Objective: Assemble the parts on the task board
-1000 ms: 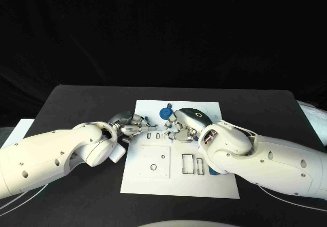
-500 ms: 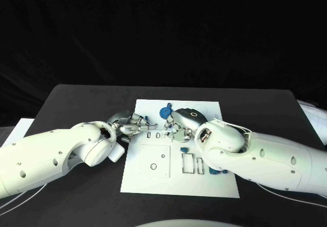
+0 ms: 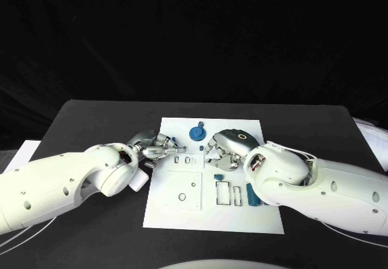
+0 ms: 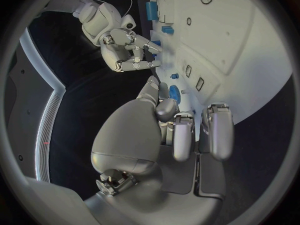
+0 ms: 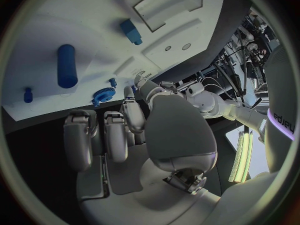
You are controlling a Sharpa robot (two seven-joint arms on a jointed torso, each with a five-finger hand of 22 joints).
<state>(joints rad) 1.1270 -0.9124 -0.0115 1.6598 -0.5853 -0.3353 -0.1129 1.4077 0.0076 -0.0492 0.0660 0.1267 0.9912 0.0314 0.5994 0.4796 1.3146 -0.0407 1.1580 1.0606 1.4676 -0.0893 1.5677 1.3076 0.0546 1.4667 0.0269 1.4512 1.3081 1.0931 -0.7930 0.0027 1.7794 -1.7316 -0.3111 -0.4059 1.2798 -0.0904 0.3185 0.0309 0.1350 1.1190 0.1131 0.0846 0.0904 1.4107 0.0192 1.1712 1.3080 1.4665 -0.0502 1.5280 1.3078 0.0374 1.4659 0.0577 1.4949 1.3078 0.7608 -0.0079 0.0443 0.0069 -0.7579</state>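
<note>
Head view: task board (image 3: pixel 212 221) centred on the table (image 3: pixel 97 120). Blue gear (image 3: pixel 195 133) near board's far edge; left hand (image 3: pixel 156 147) and right hand (image 3: pixel 222 150) flank it, grip unclear. Blue cylinder (image 3: pixel 252 195) at board's right edge.

Left wrist view: left hand (image 4: pixel 178 130) holds nothing, fingers curled.

Right wrist view: right hand (image 5: pixel 119 127) likewise curled, holding nothing; gear (image 5: pixel 102 95) beside fingertips.

Both white arms reach inward, the left hand (image 3: pixel 155 147) and right hand (image 3: pixel 224 150) near each other, fingers curled, neither visibly holding anything.
</note>
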